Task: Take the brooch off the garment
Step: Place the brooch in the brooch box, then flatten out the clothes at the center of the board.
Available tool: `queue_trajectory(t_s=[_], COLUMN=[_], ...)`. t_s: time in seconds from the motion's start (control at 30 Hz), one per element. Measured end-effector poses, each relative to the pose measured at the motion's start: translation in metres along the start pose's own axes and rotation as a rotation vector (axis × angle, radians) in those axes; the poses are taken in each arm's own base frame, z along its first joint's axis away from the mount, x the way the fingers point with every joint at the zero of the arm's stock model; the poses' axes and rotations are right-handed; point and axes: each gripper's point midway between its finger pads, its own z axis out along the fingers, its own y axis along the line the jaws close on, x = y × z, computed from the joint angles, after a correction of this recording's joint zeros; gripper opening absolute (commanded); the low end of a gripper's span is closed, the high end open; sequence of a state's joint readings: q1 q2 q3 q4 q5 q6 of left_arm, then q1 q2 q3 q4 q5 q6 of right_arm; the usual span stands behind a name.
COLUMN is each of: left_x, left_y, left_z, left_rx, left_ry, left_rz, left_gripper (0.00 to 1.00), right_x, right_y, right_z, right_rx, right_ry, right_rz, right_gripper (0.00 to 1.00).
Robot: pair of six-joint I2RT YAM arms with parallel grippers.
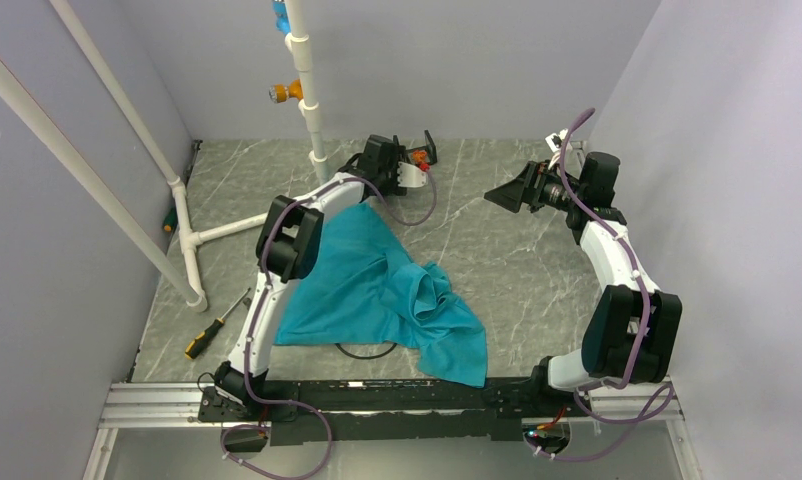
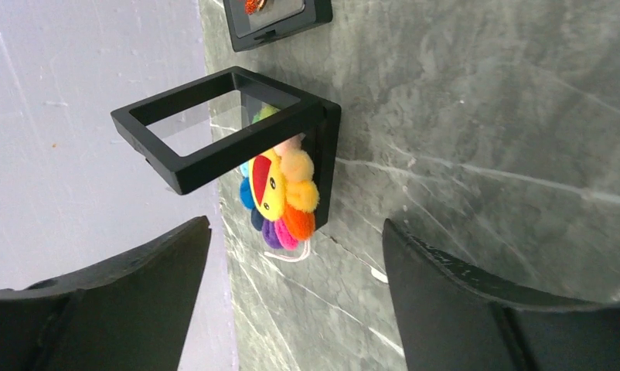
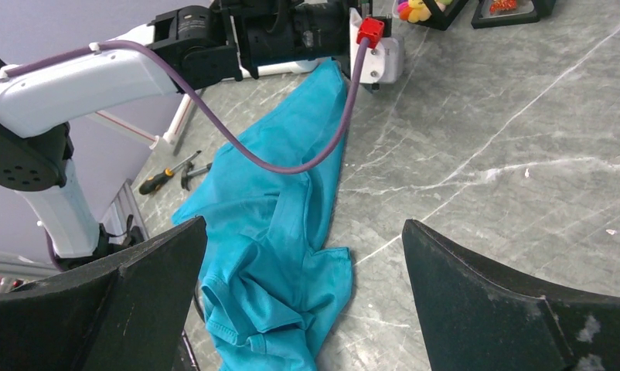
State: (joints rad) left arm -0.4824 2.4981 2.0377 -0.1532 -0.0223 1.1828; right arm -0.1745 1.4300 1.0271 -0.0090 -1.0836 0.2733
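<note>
The brooch (image 2: 280, 193), a small rainbow plush flower with a yellow face, lies inside an open black frame case (image 2: 214, 151) at the table's far edge, off the garment. It also shows in the right wrist view (image 3: 412, 9). My left gripper (image 2: 295, 232) is open and empty, its fingers spread just short of the case. The garment (image 1: 377, 290), a teal T-shirt, lies crumpled in the middle of the table, also in the right wrist view (image 3: 284, 255). My right gripper (image 1: 504, 193) is open and empty above the bare table at the far right, well clear of the shirt.
A second black case (image 2: 276, 15) holding a small orange piece stands beyond the first. A white pipe frame (image 1: 182, 215) rises at the left. A yellow-handled screwdriver (image 1: 215, 326) lies near the left edge. A black cable loop (image 1: 367, 351) shows under the shirt's near hem.
</note>
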Motion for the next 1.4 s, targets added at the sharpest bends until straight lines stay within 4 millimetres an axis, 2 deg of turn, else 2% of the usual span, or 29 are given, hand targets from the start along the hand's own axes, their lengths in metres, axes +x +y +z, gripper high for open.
queue_trajectory(t_s=[0.13,0.37,0.57,0.7,0.97,1.1,1.27,1.4], left_x=[-0.002,-0.002,-0.007,-0.019,-0.065,-0.082,-0.093,-0.099], left_y=[-0.004,-0.017,-0.027,-0.031,-0.034,-0.048,-0.084,-0.113], left_z=[-0.008,-0.028,-0.054,-0.082,-0.157,-0.206,-0.262,-0.286], left_rx=[0.032,0.103,0.164,0.201,0.306,0.392,0.517,0.617], left_ry=[-0.004,-0.004,-0.016,-0.044,-0.189,-0.282,-0.368,-0.406], left_rz=[-0.012,-0.035,-0.076,-0.119,-0.257,-0.326,-0.411,-0.467], left_gripper=[0.99,1.00,1.00,1.00,0.99,0.99,0.96,0.90], right_x=[0.000,0.000,0.000,0.000,0.006,0.037,0.109,0.159], right_y=[0.000,0.000,0.000,0.000,0.007,0.023,0.050,0.052], right_z=[0.000,0.000,0.000,0.000,0.002,0.018,0.050,0.058], right_rx=[0.000,0.000,-0.001,-0.001,-0.026,-0.074,-0.176,-0.211], right_ry=[0.000,0.000,0.000,0.000,0.020,0.130,0.364,0.513], right_rz=[-0.001,0.000,-0.001,-0.002,-0.001,-0.010,0.016,0.097], right_gripper=[1.00,1.00,1.00,0.99,0.91,0.84,0.71,0.64])
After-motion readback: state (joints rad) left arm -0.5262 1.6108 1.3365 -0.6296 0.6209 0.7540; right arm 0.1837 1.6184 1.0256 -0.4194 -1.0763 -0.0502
